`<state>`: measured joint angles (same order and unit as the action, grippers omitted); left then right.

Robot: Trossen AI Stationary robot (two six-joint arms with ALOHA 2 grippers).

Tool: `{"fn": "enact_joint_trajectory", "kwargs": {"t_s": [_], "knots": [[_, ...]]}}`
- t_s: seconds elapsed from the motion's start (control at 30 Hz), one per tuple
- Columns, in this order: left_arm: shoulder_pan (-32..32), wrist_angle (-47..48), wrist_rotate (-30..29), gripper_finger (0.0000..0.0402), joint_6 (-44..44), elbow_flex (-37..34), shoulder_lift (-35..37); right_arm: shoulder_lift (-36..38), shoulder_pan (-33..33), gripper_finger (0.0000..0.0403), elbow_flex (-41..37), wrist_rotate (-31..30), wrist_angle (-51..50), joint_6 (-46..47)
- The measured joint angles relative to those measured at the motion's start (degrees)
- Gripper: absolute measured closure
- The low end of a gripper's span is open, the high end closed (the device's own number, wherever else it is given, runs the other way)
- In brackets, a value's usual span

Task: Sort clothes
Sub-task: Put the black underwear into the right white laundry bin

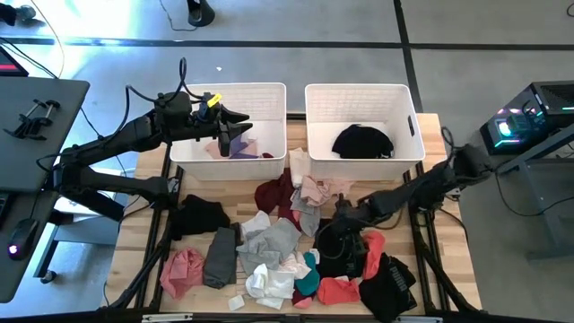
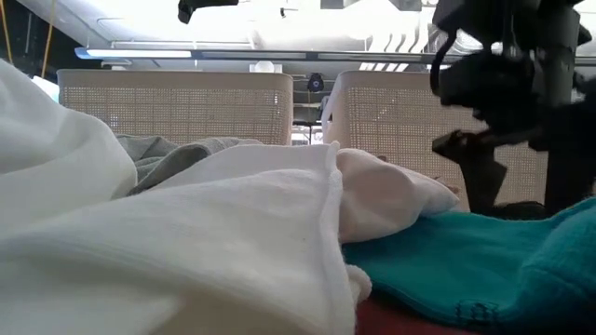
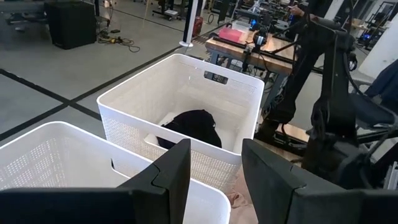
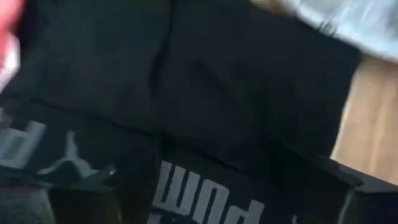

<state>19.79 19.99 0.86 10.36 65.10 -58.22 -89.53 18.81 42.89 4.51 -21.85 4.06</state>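
Note:
A pile of small clothes lies on the wooden table point(image 1: 143, 235) in front of two white baskets. My left gripper point(image 1: 242, 121) point(image 3: 214, 149) is open and empty above the left basket point(image 1: 269, 90), which holds a lavender garment point(image 1: 238, 146). The right basket point(image 1: 359, 90) holds a black garment point(image 1: 363, 142). My right gripper point(image 1: 339, 235) point(image 4: 224, 199) is low over a black garment with white lettering point(image 4: 205, 193) in the pile. Its fingers stand apart on either side of the lettered band. My right gripper comes at the black garment's lettered band point(image 4: 186, 186) from above, pointing down, with a finger point(image 4: 360, 193) at each side. I cannot tell whether the fingers touch the cloth. The garment lies flat in the pile.
Around the right gripper lie coral point(image 1: 339, 289), teal point(image 1: 308, 274), white point(image 1: 269, 283), grey point(image 1: 278, 238) and maroon point(image 1: 273, 193) garments. Black point(image 1: 199, 215), dark grey point(image 1: 220, 256) and pink point(image 1: 182, 269) ones lie to the left. White cloth point(image 2: 186, 242) fills the lower left of the low view.

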Motion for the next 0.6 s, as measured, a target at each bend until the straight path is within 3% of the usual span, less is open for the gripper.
{"fn": "enact_joint_trajectory", "kwargs": {"t_s": [0.13,0.23,0.5,0.6], "knots": [[0.0,0.0,0.0,0.027,-0.01,0.0,0.0,-4.16,0.96,0.0118,0.39,-1.48,-0.07,0.4],[-0.02,0.03,-0.01,0.027,-0.01,0.0,0.0,-6.34,2.4,0.0148,0.76,-4.08,-0.38,0.48],[-0.02,0.36,-0.02,0.027,-0.03,0.0,0.0,-7.37,5.79,0.0311,0.35,-6.25,0.35,5.68],[-0.02,0.35,0.0,0.027,-0.03,0.0,0.0,-6.85,6.04,0.0374,0.54,-4.33,0.07,7.34]]}}
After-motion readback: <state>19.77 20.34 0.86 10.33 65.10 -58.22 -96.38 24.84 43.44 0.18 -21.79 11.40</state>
